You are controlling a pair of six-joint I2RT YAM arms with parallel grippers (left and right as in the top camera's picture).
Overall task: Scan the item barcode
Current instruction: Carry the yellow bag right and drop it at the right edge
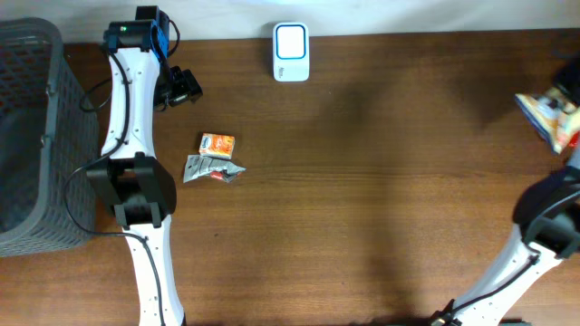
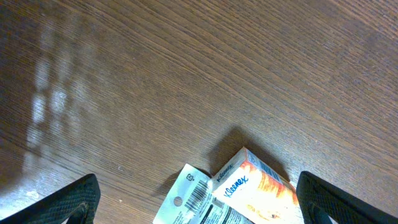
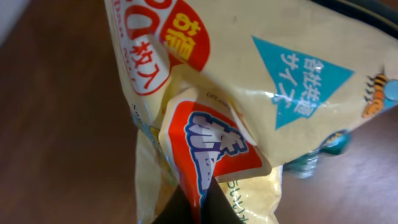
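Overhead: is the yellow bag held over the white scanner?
No, the yellow bag is at the far right edge of the table, well apart from the white scanner at the back middle.

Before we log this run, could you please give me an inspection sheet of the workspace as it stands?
Surface: wooden table, no spills seen.
Job's things: yellow bag at the right edge; white scanner at the far edge.
Clutter: orange tissue pack touching a silver packet.
Grippers: left end effector open, holding nothing; right end effector shut on the bag.
Cables: black cable looping beside the left arm.
Surroundings: gray basket at the left.
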